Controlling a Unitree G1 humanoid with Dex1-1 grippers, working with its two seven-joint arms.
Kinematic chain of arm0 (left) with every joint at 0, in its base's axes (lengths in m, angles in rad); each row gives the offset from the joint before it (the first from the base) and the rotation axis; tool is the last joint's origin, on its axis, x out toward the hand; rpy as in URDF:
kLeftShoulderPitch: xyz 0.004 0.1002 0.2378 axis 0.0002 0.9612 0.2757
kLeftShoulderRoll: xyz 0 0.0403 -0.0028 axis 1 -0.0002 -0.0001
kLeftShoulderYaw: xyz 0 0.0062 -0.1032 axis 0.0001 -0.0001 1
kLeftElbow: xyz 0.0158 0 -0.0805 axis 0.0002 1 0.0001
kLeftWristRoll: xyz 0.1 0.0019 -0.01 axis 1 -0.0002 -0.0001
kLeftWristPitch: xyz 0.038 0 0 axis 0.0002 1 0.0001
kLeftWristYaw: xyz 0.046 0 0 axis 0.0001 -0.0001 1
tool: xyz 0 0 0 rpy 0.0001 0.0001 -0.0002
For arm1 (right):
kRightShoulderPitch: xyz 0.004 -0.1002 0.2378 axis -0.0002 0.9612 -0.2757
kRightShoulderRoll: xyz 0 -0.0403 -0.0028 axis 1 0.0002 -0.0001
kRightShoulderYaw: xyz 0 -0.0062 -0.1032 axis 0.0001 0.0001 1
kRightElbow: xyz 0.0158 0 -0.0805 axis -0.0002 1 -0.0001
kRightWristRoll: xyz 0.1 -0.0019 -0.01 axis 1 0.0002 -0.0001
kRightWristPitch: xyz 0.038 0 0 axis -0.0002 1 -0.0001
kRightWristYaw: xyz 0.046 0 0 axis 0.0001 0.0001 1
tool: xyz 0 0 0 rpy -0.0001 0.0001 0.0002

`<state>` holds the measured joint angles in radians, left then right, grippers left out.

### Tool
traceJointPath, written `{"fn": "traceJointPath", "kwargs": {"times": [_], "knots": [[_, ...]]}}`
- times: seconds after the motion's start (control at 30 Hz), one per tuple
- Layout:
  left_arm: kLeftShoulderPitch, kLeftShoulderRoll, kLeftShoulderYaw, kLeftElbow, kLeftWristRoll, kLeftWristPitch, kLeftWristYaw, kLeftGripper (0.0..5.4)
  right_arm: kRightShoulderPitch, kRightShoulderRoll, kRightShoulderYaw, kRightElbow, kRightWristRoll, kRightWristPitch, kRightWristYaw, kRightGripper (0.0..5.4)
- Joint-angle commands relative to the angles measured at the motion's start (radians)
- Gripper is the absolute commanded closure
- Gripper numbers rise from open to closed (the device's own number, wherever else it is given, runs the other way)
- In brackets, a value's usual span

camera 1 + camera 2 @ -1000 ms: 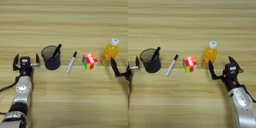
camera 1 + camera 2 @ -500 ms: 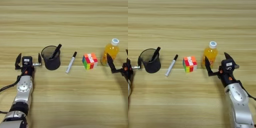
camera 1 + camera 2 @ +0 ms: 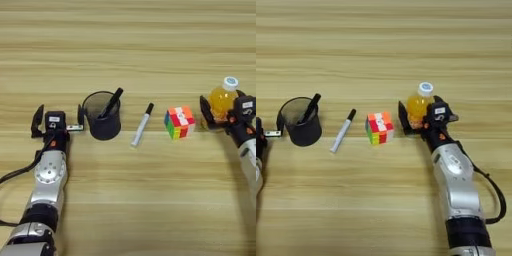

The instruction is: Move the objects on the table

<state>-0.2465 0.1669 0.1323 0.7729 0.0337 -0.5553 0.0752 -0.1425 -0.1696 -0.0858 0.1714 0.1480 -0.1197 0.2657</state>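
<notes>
Orange juice bottle (image 3: 419, 103) stands at the desk's (image 3: 130, 40) right, the right gripper (image 3: 418, 116) with fingers spread around it, seemingly ready to close. Left gripper (image 3: 57, 120) waits spread beside the mesh cup (image 3: 102, 117).

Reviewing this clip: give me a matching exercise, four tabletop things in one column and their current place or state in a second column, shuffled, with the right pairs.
Things:
1. black pen
2. white marker
3. puzzle cube
4. orange-juice bottle

Places or states:
A. lying flat between the mesh cup and the cube
B. between the open fingers of the right gripper
C. standing tilted inside the mesh cup
D. on the table between the marker and the bottle

Pairs: 1-C, 2-A, 3-D, 4-B
</notes>
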Motion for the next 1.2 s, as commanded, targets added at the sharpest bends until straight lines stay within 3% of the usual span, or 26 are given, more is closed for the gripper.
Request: {"fn": "traceJointPath", "kwargs": {"times": [0.03,0.27,0.5,0.8,1.0,1.2], "knots": [[0.02,-0.01,-0.005,-0.032,-0.004,0.021,-0.003,0.0,-0.035,0.013,0.015,0.036,-0.019,-0.012,-0.011,0.24],[0.046,-0.023,-0.008,-0.09,0.0,0.044,0.001,0.0,-0.021,0.027,0.034,0.053,-0.046,-0.027,-0.024,1.25],[0.051,-0.026,-0.006,-0.107,0.004,0.056,0.003,0.0,-0.013,0.01,0.0,0.058,-0.042,-0.032,-0.043,1.97],[0.046,-0.026,-0.005,-0.102,0.004,0.057,0.003,0.0,0.023,-0.063,-0.098,0.1,-0.037,-0.066,-0.057,1.98],[0.04,-0.023,-0.002,-0.093,0.003,0.056,0.005,0.0,0.023,-0.066,-0.105,0.145,-0.034,-0.086,-0.056,1.98],[0.037,-0.024,-0.001,-0.089,0.004,0.055,0.006,0.0,0.018,-0.065,-0.093,0.159,-0.033,-0.094,-0.052,1.17]]}}
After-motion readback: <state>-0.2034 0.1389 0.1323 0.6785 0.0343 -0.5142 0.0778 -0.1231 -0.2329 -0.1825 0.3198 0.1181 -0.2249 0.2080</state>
